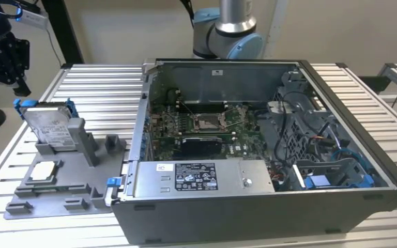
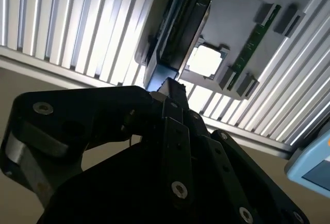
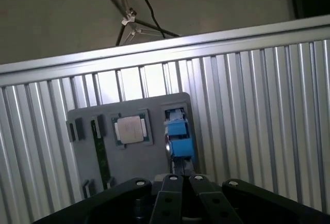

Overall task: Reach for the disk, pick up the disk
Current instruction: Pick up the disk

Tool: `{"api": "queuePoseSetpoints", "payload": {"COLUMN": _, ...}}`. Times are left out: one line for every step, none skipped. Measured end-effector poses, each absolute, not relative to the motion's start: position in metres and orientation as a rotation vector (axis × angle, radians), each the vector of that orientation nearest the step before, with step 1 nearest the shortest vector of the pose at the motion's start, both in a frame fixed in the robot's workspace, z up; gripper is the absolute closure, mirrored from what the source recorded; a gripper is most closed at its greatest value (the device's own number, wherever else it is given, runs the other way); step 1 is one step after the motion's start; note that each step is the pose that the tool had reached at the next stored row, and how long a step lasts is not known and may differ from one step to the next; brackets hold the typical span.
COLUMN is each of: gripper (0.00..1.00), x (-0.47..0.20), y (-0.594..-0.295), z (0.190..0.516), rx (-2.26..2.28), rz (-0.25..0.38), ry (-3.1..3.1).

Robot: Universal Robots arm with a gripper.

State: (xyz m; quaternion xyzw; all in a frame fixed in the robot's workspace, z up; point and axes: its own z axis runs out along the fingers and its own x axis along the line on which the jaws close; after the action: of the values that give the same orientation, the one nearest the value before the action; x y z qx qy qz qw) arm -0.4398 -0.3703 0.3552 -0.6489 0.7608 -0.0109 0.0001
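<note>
The disk (image 1: 50,126) stands in the grey holder (image 1: 81,155) at the left of the exterior view. The gripper (image 1: 16,77) hangs at the upper left, well apart from it. The jaws are seen together. It is judged best that they be opened wide and lined up with the disk's thin sides.

Counted: one desk (image 1: 95,82), one computer case (image 1: 254,217), one holder, one disk, one chip (image 1: 45,170).

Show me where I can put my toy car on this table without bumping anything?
The bare slats behind the grey holder, beside the open computer on the exterior view's left, are free. So is the strip past the computer on that view's right. The holder is crowded: the disk stands in it and a chip lies there. Inside the computer is packed.
</note>
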Motion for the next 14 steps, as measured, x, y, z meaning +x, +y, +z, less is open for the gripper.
{"api": "queuePoseSetpoints", "payload": {"gripper": 1.00, "x": -0.4400, "y": -0.3709, "z": 0.3552, "rx": -2.043, "rz": -0.034, "ry": 2.386}}
{"api": "queuePoseSetpoints", "payload": {"gripper": 1.00, "x": -0.4402, "y": -0.3717, "z": 0.3551, "rx": -2.050, "rz": -0.034, "ry": 2.380}}
{"api": "queuePoseSetpoints", "payload": {"gripper": 1.00, "x": -0.4403, "y": -0.3722, "z": 0.3551, "rx": -2.056, "rz": -0.034, "ry": 2.374}}
{"api": "queuePoseSetpoints", "payload": {"gripper": 1.00, "x": -0.4403, "y": -0.3730, "z": 0.3551, "rx": -2.062, "rz": -0.035, "ry": 2.369}}
{"api": "queuePoseSetpoints", "payload": {"gripper": 1.00, "x": -0.4403, "y": -0.3739, "z": 0.3551, "rx": -2.067, "rz": -0.035, "ry": 2.364}}
{"api": "queuePoseSetpoints", "payload": {"gripper": 1.00, "x": -0.4403, "y": -0.3740, "z": 0.3551, "rx": -2.070, "rz": -0.035, "ry": 2.362}}
{"api": "queuePoseSetpoints", "payload": {"gripper": 1.00, "x": -0.4402, "y": -0.3740, "z": 0.3552, "rx": -2.073, "rz": -0.035, "ry": 2.359}}
{"api": "queuePoseSetpoints", "payload": {"gripper": 1.00, "x": -0.4402, "y": -0.3741, "z": 0.3552, "rx": -2.073, "rz": -0.035, "ry": 2.359}}
{"api": "queuePoseSetpoints", "payload": {"gripper": 1.00, "x": -0.4402, "y": -0.3741, "z": 0.3551, "rx": -2.073, "rz": -0.035, "ry": 2.359}}
{"api": "queuePoseSetpoints", "payload": {"gripper": 1.00, "x": -0.4402, "y": -0.3741, "z": 0.3551, "rx": -2.073, "rz": -0.035, "ry": 2.359}}
{"api": "queuePoseSetpoints", "payload": {"gripper": 1.00, "x": -0.4403, "y": -0.3741, "z": 0.3551, "rx": -2.073, "rz": -0.035, "ry": 2.359}}
{"api": "queuePoseSetpoints", "payload": {"gripper": 1.00, "x": -0.4403, "y": -0.3741, "z": 0.3551, "rx": -2.073, "rz": -0.035, "ry": 2.359}}
{"api": "queuePoseSetpoints", "payload": {"gripper": 1.00, "x": -0.4403, "y": -0.3741, "z": 0.3551, "rx": -2.073, "rz": -0.035, "ry": 2.359}}
{"api": "queuePoseSetpoints", "payload": {"gripper": 0.00, "x": -0.4403, "y": -0.3741, "z": 0.3551, "rx": -2.073, "rz": -0.035, "ry": 2.359}}
